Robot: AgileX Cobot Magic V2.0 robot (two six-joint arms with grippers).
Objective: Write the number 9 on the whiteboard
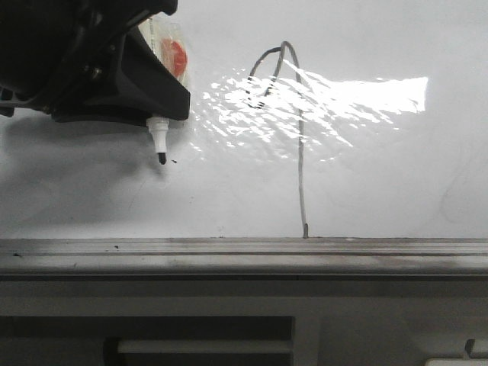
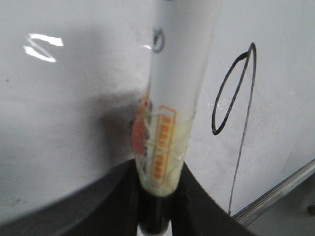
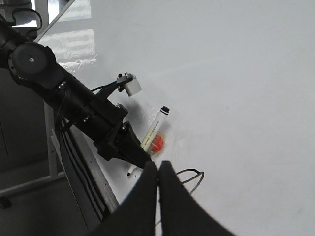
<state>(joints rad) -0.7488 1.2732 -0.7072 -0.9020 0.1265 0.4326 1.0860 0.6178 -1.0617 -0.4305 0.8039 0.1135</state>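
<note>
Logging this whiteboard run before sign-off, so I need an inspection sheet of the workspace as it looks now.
Surface: whiteboard glossy, strong glare, faint smudges.
Job's things: number 9 drawn, long stroke reaching the bottom edge strip; marker tip beside a small dot, left of the 9.
Clutter: nothing seen.
Grippers: left gripper shut on the marker; right gripper shut, empty.
Cables: thin wires on the left arm.
Surroundings: grey panel below the board.
</note>
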